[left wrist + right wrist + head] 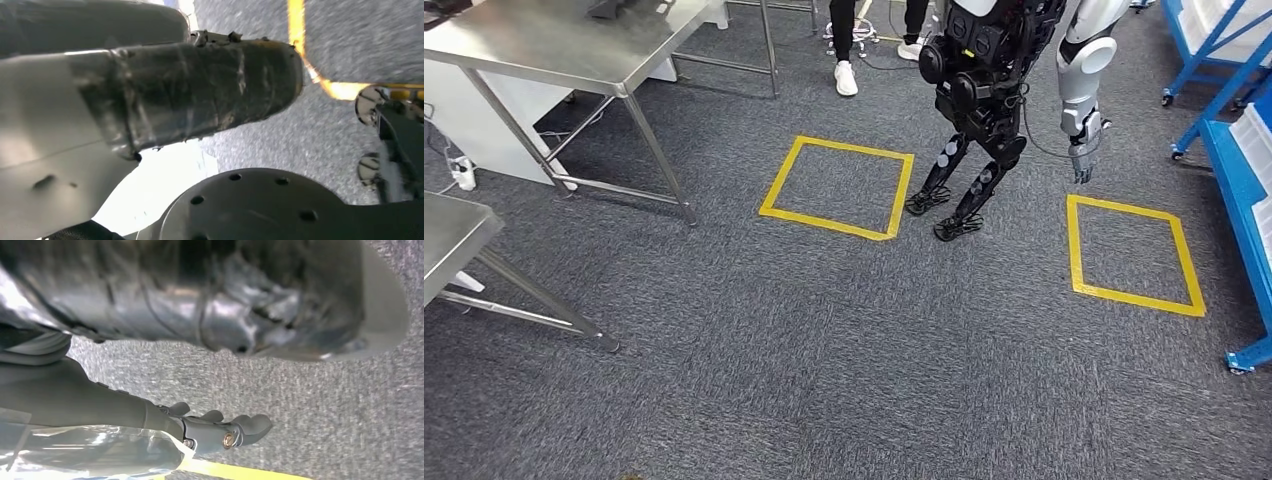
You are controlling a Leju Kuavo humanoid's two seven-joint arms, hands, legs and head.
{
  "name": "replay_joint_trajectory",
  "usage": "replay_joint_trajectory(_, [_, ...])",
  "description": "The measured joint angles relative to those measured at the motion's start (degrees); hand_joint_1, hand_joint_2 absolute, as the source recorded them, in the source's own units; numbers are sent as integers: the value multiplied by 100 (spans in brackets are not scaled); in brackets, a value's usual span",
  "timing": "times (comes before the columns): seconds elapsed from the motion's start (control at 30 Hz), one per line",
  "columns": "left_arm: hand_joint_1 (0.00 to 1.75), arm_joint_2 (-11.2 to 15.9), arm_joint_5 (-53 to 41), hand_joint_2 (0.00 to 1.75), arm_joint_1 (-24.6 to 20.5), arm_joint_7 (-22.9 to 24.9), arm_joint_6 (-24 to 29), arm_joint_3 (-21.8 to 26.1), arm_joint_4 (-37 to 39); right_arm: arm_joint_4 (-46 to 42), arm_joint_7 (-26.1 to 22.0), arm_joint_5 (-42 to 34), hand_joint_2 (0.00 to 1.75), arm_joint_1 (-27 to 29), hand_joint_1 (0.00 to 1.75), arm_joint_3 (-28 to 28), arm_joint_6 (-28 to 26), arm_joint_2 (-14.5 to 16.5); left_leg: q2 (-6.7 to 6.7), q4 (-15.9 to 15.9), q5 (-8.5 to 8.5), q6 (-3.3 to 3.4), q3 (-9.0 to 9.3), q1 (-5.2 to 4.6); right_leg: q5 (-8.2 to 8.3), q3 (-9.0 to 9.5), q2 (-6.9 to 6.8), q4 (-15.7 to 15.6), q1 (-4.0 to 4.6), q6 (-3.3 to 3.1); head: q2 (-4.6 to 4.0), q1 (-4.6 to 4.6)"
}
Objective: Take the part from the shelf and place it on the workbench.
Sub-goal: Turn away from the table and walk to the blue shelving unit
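Hanging above grey carpet (824, 360), the right hand (225, 432) holds nothing, its fingers loosely apart. The left hand's state cannot be told; its wrist view is blurred and crowded. The part cannot be made out on the blue shelf (1239, 190), cut off at the right edge. Steel workbenches (554, 45) stand far left. Another robot (984, 100) stands between two yellow taped squares (836, 187), with open carpet nearer.
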Motion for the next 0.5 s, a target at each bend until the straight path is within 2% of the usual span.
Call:
replay_joint_trajectory(0.03, [0, 0, 0, 0, -3, 1, 0, 0, 0, 1, 3, 1, 0, -2, 0, 0, 3, -1, -53, -102, 15, 25, 41, 0, -4, -15, 59, 6, -2, 34, 0, 2])
replay_joint_trajectory(0.1, [0, 0, 0, 0, -8, -3, 0, 0, 0, 4, 4, 2, 0, 5, 0, 1, 3, -2, 68, -120, 16, 92, 54, -7, 0, -29, 151, -5, -12, 102, 0, 3])
replay_joint_trajectory(0.13, [0, 0, 0, 0, -11, -8, 0, 0, 0, 8, 4, 3, 0, 16, 0, 2, 4, -1, 141, -131, 25, 131, 62, -4, -32, -48, 81, 34, -11, 129, 0, 7])
replay_joint_trajectory(0.17, [0, -4, 0, 0, -14, -12, 1, 0, 0, 12, 4, 3, 0, 22, 0, 4, 4, -1, 209, -143, 37, 169, 63, -1, -125, -114, -57, 179, -6, 151, 0, 18])
replay_joint_trajectory(0.23, [0, -39, 1, 0, -14, -17, 2, 1, 0, 17, 4, 5, 0, 10, 0, 13, 9, -3, 346, -155, 46, 227, 55, -15, -495, -436, -404, 857, 4, 180, 0, 38])
replay_joint_trajectory(0.27, [0, -64, 3, 0, -8, -16, 4, 2, 0, 19, 4, 12, 0, -1, 0, 20, 13, -3, 411, -155, 42, 244, 48, -29, -698, -652, -490, 1301, 2, 189, 0, 45])
replay_joint_trajectory(0.3, [0, -88, 7, 0, -1, -14, 6, 5, 0, 20, 4, 21, 0, -5, 0, 27, 18, -2, 484, -154, 37, 254, 44, -43, -833, -832, -526, 1668, 1, 194, 0, 44])
replay_joint_trajectory(0.33, [0, -103, 10, 0, 3, -11, 8, 8, 0, 22, 4, 30, 0, 1, 0, 34, 22, -1, 554, -153, 30, 261, 45, -55, -862, -921, -543, 1852, 2, 192, 0, 44])
replay_joint_trajectory(0.37, [0, -112, 13, 0, 4, -10, 8, 13, 0, 26, 4, 39, 0, 11, 0, 39, 25, -1, 618, -152, 25, 264, 48, -66, -778, -892, -560, 1798, 4, 180, 0, 44])
replay_joint_trajectory(0.4, [0, -117, 15, 0, 2, -8, 7, 18, 0, 28, 4, 43, 0, 19, 0, 44, 25, -2, 679, -151, 17, 263, 58, -76, -604, -742, -592, 1506, 9, 155, 0, 44])
replay_joint_trajectory(0.43, [0, -119, 15, 0, -2, -8, 5, 26, 0, 30, 4, 46, 0, 21, 0, 49, 25, -4, 736, -150, 9, 259, 72, -85, -401, -515, -681, 1075, 24, 116, 0, 45])
replay_joint_trajectory(0.5, [0, -119, 15, 0, -11, -3, 3, 42, 0, 31, 4, 53, 0, -2, 0, 67, 27, -11, 851, -138, -21, 225, 99, -115, -135, -113, -993, 294, 86, 29, 0, 42])
